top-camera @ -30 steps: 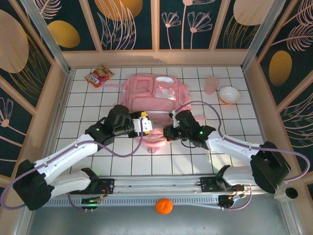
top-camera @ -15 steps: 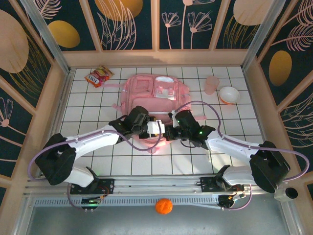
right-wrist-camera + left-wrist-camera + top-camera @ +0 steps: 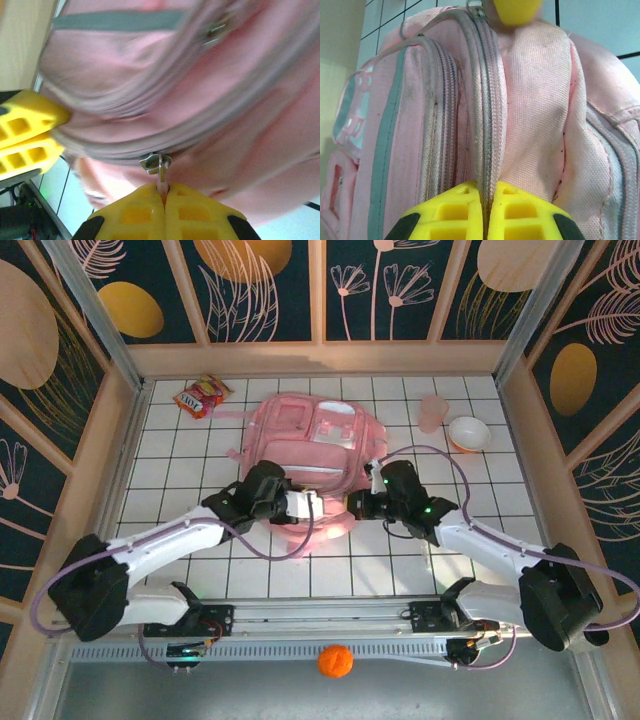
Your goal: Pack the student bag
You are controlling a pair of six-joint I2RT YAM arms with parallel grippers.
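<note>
Left fingers (image 3: 455, 212) and right fingers (image 3: 135, 212) pinched together, seemingly pointing toward each other.

The bag (image 3: 535, 100) is matt pink woven cloth, coarse-grained, with ribbed zip tape (image 3: 485, 100) and a shiny metal zip pull (image 3: 159, 164). The left claw (image 3: 485, 197) and right claw (image 3: 164, 195) are smooth matt yellow plastic. The bench (image 3: 200, 455) is smooth white tile.

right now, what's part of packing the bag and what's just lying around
In the job: student bag, left hand and right hand, both shut on its zip.
Lying about, untouched: snack packet, pink cup, white bowl, orange ball.
</note>
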